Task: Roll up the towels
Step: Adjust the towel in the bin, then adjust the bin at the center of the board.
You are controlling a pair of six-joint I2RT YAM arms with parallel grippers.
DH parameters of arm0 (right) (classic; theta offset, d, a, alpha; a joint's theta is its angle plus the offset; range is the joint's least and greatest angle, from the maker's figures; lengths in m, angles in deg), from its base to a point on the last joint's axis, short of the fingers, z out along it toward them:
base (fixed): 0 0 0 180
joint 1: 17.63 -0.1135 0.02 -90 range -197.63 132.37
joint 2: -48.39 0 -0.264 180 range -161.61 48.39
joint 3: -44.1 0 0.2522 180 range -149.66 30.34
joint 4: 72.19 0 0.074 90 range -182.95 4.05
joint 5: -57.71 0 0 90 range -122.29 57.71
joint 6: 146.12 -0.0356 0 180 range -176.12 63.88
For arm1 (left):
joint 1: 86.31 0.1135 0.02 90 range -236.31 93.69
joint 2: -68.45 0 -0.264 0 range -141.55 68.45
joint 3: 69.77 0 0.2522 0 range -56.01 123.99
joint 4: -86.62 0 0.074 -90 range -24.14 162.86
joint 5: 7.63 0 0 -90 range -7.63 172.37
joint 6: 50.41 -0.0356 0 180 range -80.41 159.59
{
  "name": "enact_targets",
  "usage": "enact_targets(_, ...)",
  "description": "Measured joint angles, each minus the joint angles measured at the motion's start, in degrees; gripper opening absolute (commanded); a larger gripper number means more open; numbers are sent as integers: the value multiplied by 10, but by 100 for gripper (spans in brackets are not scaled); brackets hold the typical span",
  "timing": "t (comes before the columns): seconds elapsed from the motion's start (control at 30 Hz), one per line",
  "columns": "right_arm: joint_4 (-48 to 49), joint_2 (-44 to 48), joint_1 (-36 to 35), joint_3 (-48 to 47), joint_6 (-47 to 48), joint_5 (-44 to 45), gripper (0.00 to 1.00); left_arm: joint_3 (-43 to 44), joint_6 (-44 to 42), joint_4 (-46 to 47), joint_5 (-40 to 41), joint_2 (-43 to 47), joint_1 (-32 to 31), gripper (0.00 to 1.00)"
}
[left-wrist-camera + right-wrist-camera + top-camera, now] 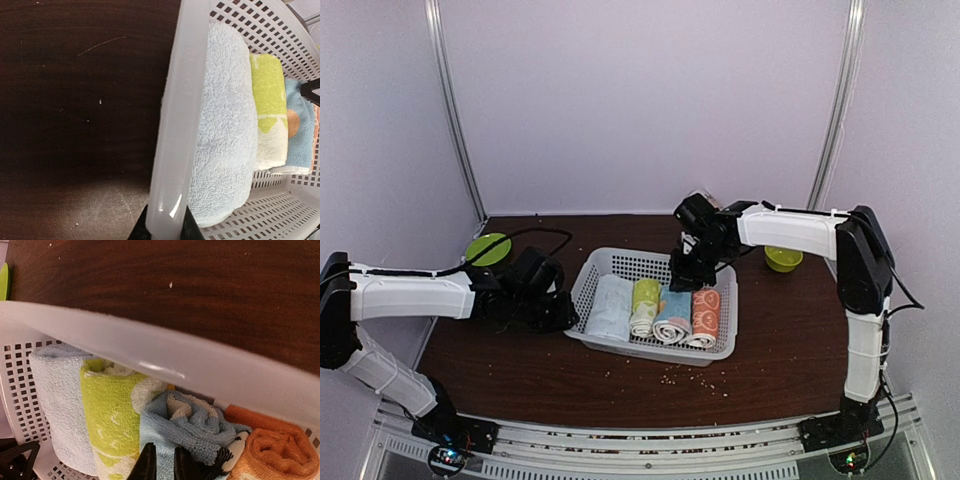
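Observation:
A white perforated basket holds four rolled towels side by side. The light blue towel lies third from the left, and the peach-orange towel lies at the right end. My right gripper is over the basket's far side. In the right wrist view its fingers stand almost together on the light blue towel, beside the peach-orange roll. My left gripper is shut on the basket's left rim, which runs between its fingertips.
A pale blue-white roll and a yellow-green roll fill the basket's left half. A green plate sits at the far left and a green bowl at the far right. Crumbs lie on the brown table in front of the basket.

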Motion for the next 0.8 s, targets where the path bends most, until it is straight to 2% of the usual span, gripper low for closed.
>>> enact_targets(0.13, 31, 5, 7, 1, -6, -4, 32, 0, 5, 6, -1, -3, 0, 0)
enact_targets(0.27, 50, 49, 9, 9, -2, -8, 44, 0, 7, 7, -1, -3, 0, 0)
enact_targets(0.4, 67, 151, 9, 57, 10, 1, 53, 0, 10, 7, -1, -3, 0, 0)
enact_targets(0.53, 95, 296, 9, 173, 19, 16, 63, -2, 11, 9, -1, -2, 0, 0)
enact_targets(0.57, 105, 330, 9, 210, 17, 21, 65, -2, 10, 10, -1, -1, 0, 3)
enact_targets(0.63, 124, 380, 9, 278, 11, 27, 68, -5, 10, 12, -1, 1, 0, 16)
enact_targets(0.73, 156, 446, 9, 397, -7, 35, 70, -15, 10, 21, 3, 7, -1, 48)
enact_targets(0.8, 170, 476, 9, 456, -18, 42, 70, -25, 7, 17, 7, 13, -1, 63)
